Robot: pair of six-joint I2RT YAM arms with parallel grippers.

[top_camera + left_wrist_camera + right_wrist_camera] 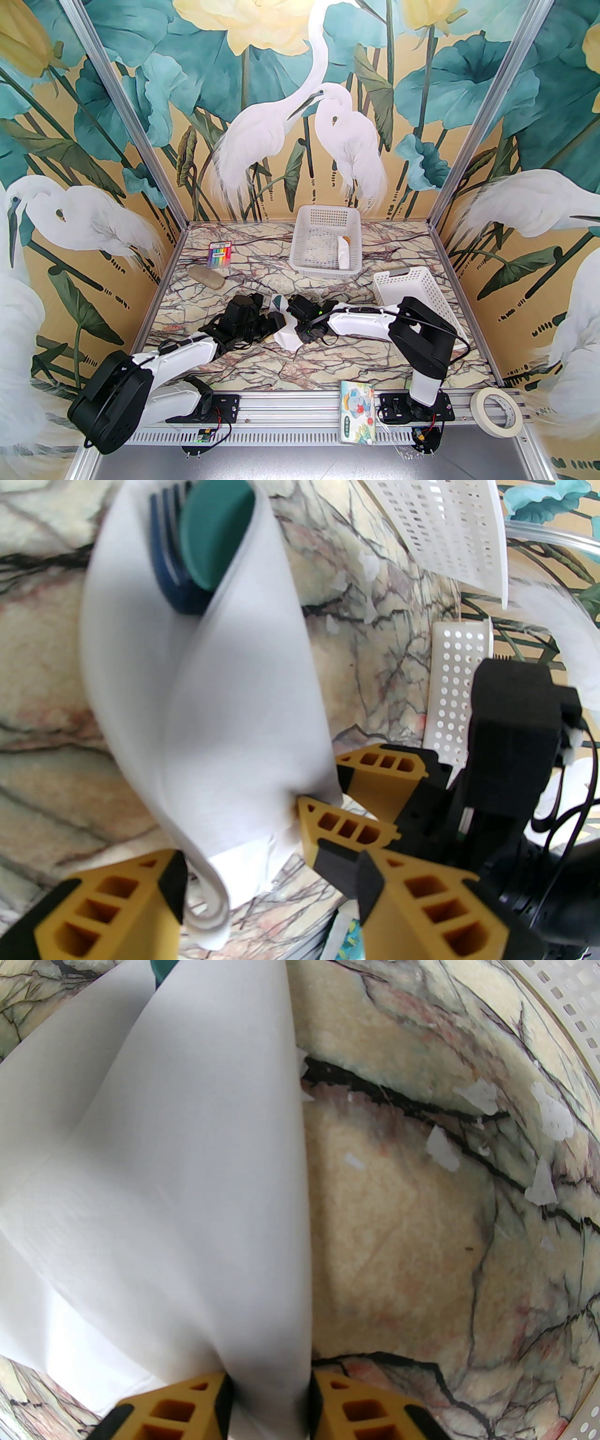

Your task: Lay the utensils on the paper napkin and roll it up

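**Flap pinched, roll half made**

Top external: both arms meet over the middle of the worktop (337, 370). The paper napkin (289, 340) lies between the left gripper (275, 322) and the right gripper (307, 328), and a bit of teal shows at its far end.

Left wrist: the napkin is folded over into a loose sleeve. The fork (169, 569) and the spoon (213, 531) lie side by side inside it, with their heads poking out of the far opening. The left gripper is spread wide, with its fingers (108, 902) on either side of the napkin's curled near end. As far as I can judge it is clamping nothing. Just beside it, the right gripper has the edge of the flap between its tips.

Right wrist: the flap rises between the pads, so this gripper is clenched on the paper. White scraps (483, 1096) dot the worktop to the right, which suggests that thin paper like this tears readily.

The step in hand looks like the roll itself. To do it well, the right gripper should carry the flap low and across the utensils with a light, even pull. The sheet should be drawn snug against the handles rather than lifted. The left gripper could press down or close on the near end so that the fork and spoon do not slide out. The flap is best released only once its edge is tucked under the bundle.
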